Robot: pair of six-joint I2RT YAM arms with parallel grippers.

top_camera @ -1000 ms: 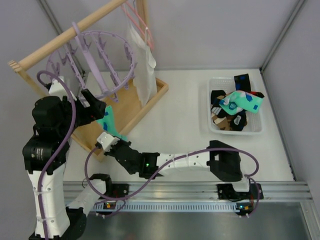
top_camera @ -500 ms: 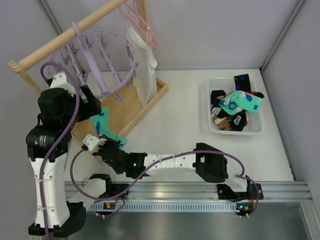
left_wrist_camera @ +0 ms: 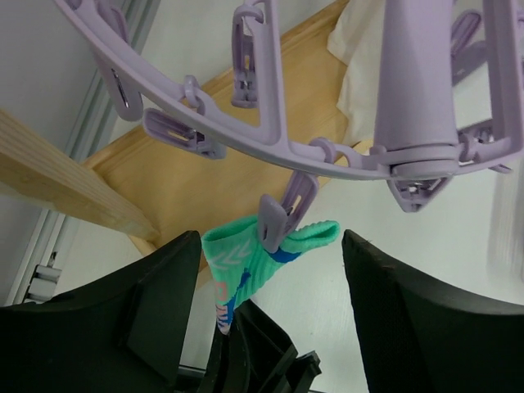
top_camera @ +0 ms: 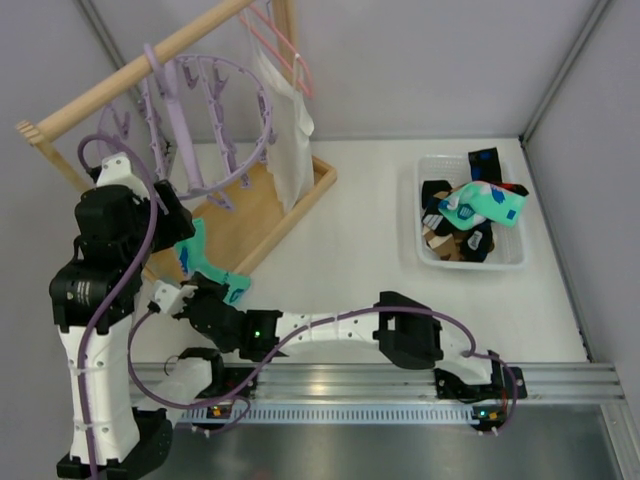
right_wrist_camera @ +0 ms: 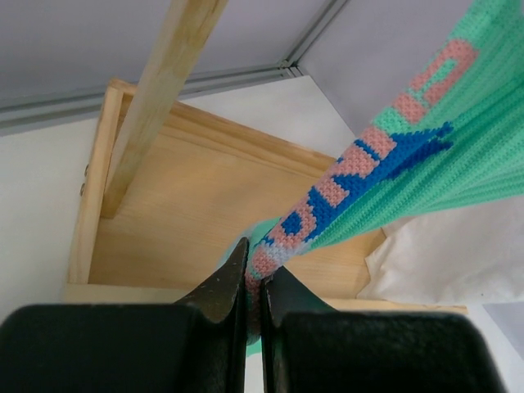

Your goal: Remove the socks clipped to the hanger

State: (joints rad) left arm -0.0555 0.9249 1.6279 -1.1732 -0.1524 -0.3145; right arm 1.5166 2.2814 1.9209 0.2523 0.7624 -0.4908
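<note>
Plastic bin (top_camera: 421,212) holds socks (top_camera: 482,206); right pincer (right_wrist_camera: 255,277) clamps the clipped mint sock (right_wrist_camera: 393,139), left pincer (left_wrist_camera: 270,239) gapes.

A mint-green sock (left_wrist_camera: 246,262) hangs clipped to the lavender hanger (left_wrist_camera: 413,82) between wide-apart jaws.

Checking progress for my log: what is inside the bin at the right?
Piled socks: a mint-green one on top, black ones and a brown patterned one beneath. The bin floor and anything lower down are covered.
</note>
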